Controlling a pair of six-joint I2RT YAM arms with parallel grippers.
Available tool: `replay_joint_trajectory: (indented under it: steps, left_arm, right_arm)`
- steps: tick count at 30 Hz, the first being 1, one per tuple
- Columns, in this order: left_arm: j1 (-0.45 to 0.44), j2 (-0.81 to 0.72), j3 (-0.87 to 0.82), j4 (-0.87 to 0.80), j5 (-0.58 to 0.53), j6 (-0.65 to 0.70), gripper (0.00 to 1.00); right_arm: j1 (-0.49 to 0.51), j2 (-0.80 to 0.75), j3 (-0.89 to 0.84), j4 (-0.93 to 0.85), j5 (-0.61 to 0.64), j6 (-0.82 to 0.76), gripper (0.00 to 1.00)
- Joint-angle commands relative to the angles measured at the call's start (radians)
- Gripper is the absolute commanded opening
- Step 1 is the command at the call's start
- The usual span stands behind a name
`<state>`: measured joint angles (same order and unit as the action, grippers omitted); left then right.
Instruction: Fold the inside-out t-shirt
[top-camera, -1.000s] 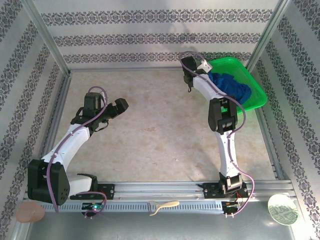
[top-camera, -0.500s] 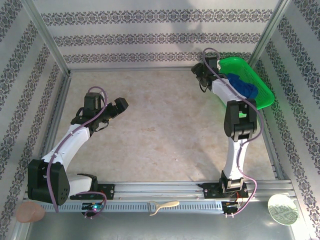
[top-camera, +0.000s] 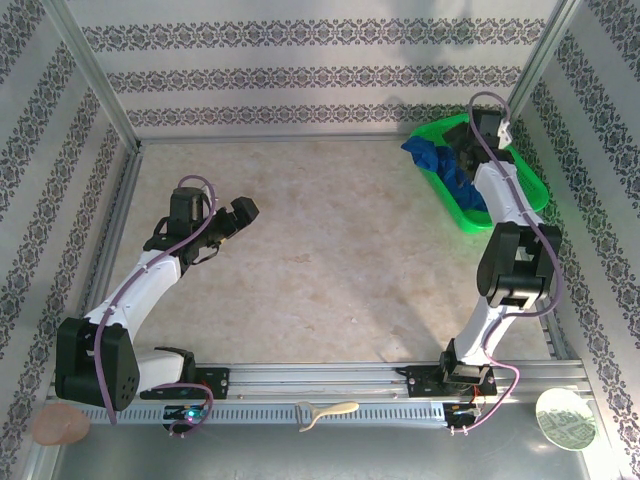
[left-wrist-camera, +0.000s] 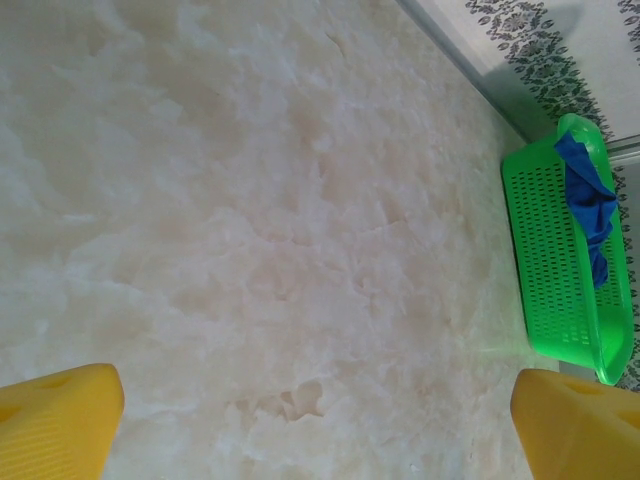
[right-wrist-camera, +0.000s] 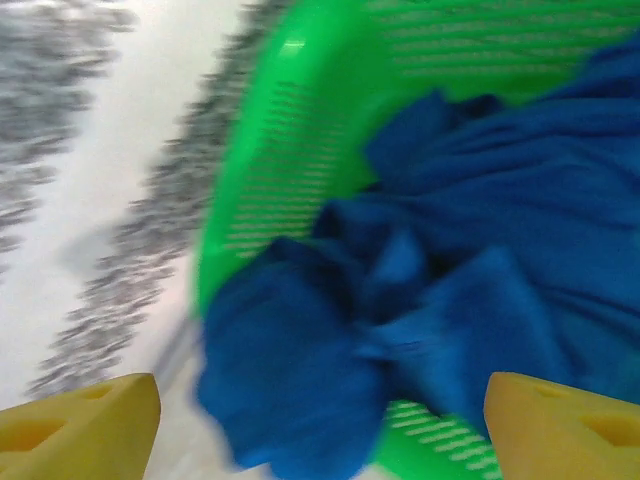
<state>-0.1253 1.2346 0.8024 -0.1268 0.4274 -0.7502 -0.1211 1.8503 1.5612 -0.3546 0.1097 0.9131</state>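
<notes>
The royal-blue t-shirt (top-camera: 432, 158) lies crumpled in a green mesh basket (top-camera: 478, 215) at the back right corner, with a bunch of cloth spilling over the basket's left rim. My right gripper (top-camera: 458, 152) hovers just above that bunch, open. In the blurred right wrist view the t-shirt (right-wrist-camera: 450, 260) lies ahead of my right gripper (right-wrist-camera: 320, 430), whose yellow fingertips (right-wrist-camera: 90, 420) stand wide apart and hold nothing. My left gripper (top-camera: 243, 210) is open above bare table at the left. Its wrist view shows the basket (left-wrist-camera: 550, 260) and t-shirt (left-wrist-camera: 590, 205) far off.
Aluminium frame rails and patterned walls enclose the marbled table (top-camera: 320, 250). The basket sits tight against the right rail (top-camera: 545, 290). Beyond the front rail lie a pale utensil (top-camera: 325, 412), a round white disc (top-camera: 565, 418) and a pinkish lump (top-camera: 60, 425).
My right arm swung right from the basket's left side to above it, and its jaws widened. The basket turned and the t-shirt now hangs over its left rim. The left arm stayed put.
</notes>
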Motion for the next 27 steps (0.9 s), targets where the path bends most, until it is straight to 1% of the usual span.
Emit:
replay_joint_trajectory:
  steps: [1, 3, 6, 8, 9, 10, 12, 13, 16, 19, 23, 27]
  left_arm:
    - [-0.015, -0.024, 0.001, 0.032, 0.021, -0.013, 0.99]
    - [-0.016, -0.024, 0.004, 0.028, 0.023, -0.012, 0.99]
    - [-0.016, -0.023, 0.018, 0.015, 0.024, -0.007, 0.99]
    - [-0.016, -0.024, 0.027, 0.004, 0.025, -0.003, 0.99]
    - [-0.015, -0.028, 0.029, -0.002, 0.024, -0.002, 0.99]
    - [-0.015, -0.03, 0.03, -0.005, 0.024, -0.001, 0.99]
    - [-0.016, -0.041, 0.025, -0.003, 0.02, -0.001, 0.99]
    - [-0.016, -0.043, 0.021, 0.001, 0.017, -0.002, 0.99]
    - [-0.019, -0.042, 0.006, 0.025, 0.02, -0.019, 0.99]
    - [-0.02, -0.036, 0.01, 0.029, 0.027, -0.025, 0.99]
    - [-0.021, -0.043, 0.026, 0.016, 0.022, -0.009, 0.99]
    - [-0.022, -0.05, 0.062, -0.026, 0.009, 0.027, 0.99]
  right_arm:
    - [-0.012, 0.054, -0.03, -0.13, 0.105, 0.019, 0.88]
    - [-0.023, 0.086, -0.033, -0.133, 0.098, 0.047, 0.88]
    - [-0.035, 0.161, -0.003, -0.115, 0.03, 0.064, 0.86]
    - [-0.042, 0.214, 0.034, -0.104, -0.041, 0.061, 0.79]
    - [-0.047, 0.232, 0.058, -0.104, -0.077, 0.052, 0.7]
    - [-0.051, 0.235, 0.065, -0.087, -0.105, 0.036, 0.56]
    - [-0.057, 0.202, 0.055, -0.039, -0.142, 0.003, 0.15]
    - [-0.056, 0.174, 0.047, -0.011, -0.159, -0.015, 0.0]
    - [-0.045, 0.059, 0.036, 0.06, -0.191, -0.069, 0.0]
    - [-0.007, -0.066, 0.064, 0.071, -0.206, -0.131, 0.0]
    - [0.089, -0.225, 0.121, 0.079, -0.241, -0.175, 0.0]
    - [0.186, -0.307, 0.234, 0.069, -0.327, -0.163, 0.0]
